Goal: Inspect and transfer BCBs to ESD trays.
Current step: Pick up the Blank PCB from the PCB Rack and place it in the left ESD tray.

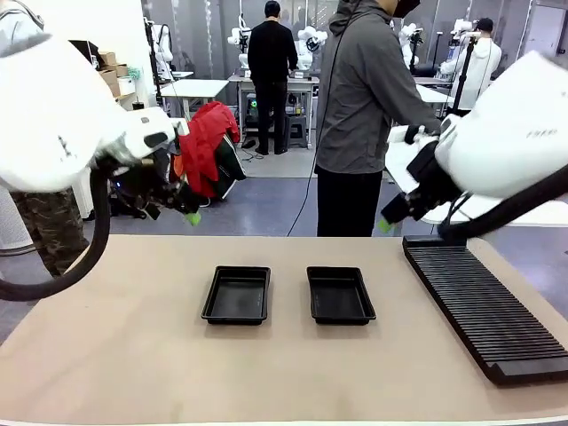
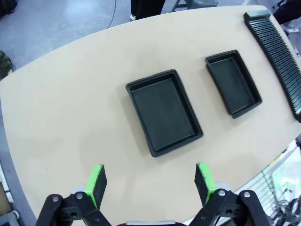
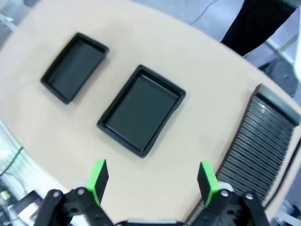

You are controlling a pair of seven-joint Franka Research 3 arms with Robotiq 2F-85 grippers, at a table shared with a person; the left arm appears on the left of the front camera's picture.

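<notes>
While both arms hung raised clear of the table [image 1: 133, 355], one at either side, the left gripper [image 2: 150, 176] and the right gripper [image 3: 153, 174] stood with fingers spread wide, holding nothing. The left tray [image 1: 236, 295] and the right tray [image 1: 341, 295] lay side by side, apart, at the table's middle, both empty, judged to be set there within reach of either arm to receive boards. A slotted rack [image 1: 484, 302] lay along the robot's right edge, and a person [image 1: 364, 106] stood at the far side
</notes>
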